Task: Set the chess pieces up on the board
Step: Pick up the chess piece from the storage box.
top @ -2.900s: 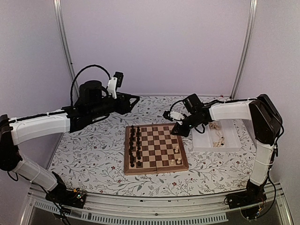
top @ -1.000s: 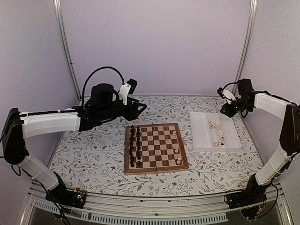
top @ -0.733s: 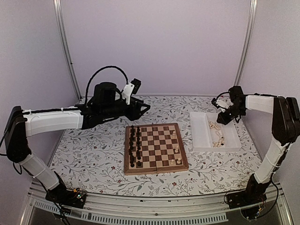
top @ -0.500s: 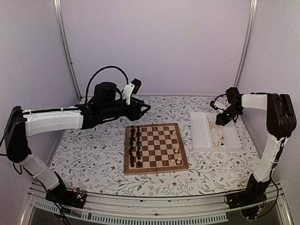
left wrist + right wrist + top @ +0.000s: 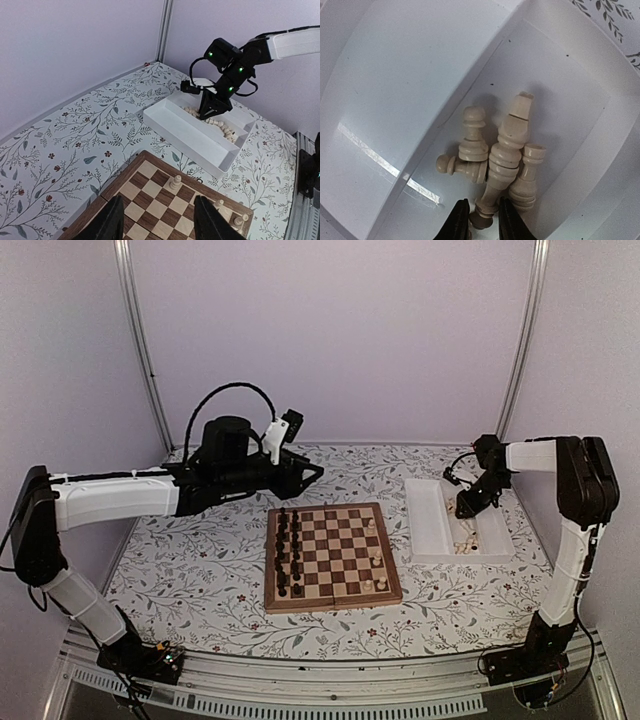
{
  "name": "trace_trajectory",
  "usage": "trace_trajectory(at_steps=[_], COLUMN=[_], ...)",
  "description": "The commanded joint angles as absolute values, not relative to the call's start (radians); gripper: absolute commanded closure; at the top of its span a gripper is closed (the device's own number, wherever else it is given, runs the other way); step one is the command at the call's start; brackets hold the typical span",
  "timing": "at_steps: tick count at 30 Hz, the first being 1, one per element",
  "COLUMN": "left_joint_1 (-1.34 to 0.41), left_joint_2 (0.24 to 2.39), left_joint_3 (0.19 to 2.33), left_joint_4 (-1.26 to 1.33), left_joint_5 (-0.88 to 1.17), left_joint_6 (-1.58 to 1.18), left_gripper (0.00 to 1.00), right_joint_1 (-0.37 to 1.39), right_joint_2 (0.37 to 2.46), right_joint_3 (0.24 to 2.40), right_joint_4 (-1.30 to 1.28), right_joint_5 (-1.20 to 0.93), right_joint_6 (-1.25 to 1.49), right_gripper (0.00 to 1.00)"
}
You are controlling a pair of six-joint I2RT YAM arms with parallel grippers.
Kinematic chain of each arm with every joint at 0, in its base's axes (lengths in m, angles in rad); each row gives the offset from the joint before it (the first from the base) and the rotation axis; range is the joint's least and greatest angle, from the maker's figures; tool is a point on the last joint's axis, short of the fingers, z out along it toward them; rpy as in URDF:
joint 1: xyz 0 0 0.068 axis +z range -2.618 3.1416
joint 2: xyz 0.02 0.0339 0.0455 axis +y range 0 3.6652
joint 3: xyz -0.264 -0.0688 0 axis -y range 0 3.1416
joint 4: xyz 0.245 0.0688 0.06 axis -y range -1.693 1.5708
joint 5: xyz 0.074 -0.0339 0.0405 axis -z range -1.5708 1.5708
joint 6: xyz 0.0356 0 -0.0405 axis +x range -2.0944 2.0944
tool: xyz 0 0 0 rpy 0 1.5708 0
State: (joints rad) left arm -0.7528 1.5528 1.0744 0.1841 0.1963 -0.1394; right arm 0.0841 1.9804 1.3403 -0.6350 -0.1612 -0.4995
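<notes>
Pale lilac walls enclosed a floral-patterned surface [image 5: 190,570]. The right hand [image 5: 482,202] hung low inside the white tray [image 5: 395,75], its fingers a narrow gap apart astride the foot of one lying piece among the chess pieces [image 5: 507,150] — actual grip could not be confirmed. The left hand [image 5: 157,200], spread wide and empty, hovered near the far edge of the board [image 5: 333,556] — a few pale pieces stood along its right side.

Right in front of the right jaws, chess pieces [image 5: 502,155] lie bunched and touching, with little room between. The tray [image 5: 395,75] wall stands left of them; another wall stands on the right side.
</notes>
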Motion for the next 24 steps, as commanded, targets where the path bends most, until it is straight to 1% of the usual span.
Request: trace_trajectory(at_steps=[1,3,5,8,14,16,20,24], left_joint_1=[-0.765,-0.766,-0.768,-0.774,-0.789,-0.791,-0.799,-0.828], left_joint_2=[1.572,1.572,1.573,1.571,1.597,1.618,1.685,1.813], left_joint_3=[1.088,1.089,1.089,1.089,1.09,1.099,1.133,1.253], left_joint_4=[0.185,0.186,0.188,0.192,0.228,0.247,0.319,0.359], left_joint_5=[0.215,0.218,0.22,0.222,0.226,0.234,0.274,0.309], left_joint_6=[-0.145,-0.148,-0.153,-0.164,-0.195,-0.213,-0.288,-0.386], left_gripper=[0.5,0.5,0.5,0.5,0.5,0.5,0.5,0.5], right_joint_1=[0.103,0.109,0.11,0.108,0.074,0.061,0.057,0.059], right_joint_2=[2.039,2.058,2.057,2.001,1.793,1.752,1.697,1.669], right_joint_3=[1.378,1.383,1.378,1.357,1.313,1.282,1.196,1.125], right_joint_4=[-0.684,-0.693,-0.688,-0.686,-0.671,-0.653,-0.607,-0.57], right_joint_5=[-0.153,-0.158,-0.163,-0.158,-0.211,-0.249,-0.286,-0.312], right_joint_6=[-0.465,-0.458,-0.449,-0.441,-0.427,-0.431,-0.464,-0.499], right_gripper=[0.77,0.79,0.86,0.91,0.95,0.97,0.97,0.97])
